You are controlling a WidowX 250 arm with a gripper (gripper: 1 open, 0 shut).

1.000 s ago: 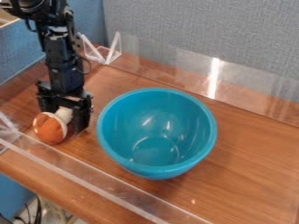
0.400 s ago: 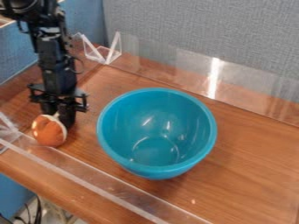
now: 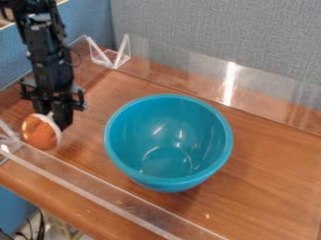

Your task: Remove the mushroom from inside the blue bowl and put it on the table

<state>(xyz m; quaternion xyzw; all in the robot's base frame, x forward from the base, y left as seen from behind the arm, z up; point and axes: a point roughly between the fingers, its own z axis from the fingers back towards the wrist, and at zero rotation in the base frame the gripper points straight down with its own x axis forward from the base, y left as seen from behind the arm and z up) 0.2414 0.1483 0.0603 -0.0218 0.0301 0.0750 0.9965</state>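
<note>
The mushroom (image 3: 41,134) is held in the gripper left of the bowl (image 3: 168,142), near the front acrylic wall, so the placing is not done yet; the bowl is empty. The gripper (image 3: 59,119) hangs pointing straight down just above and right of the mushroom, its fingers closed on its white stem and holding it
</note>
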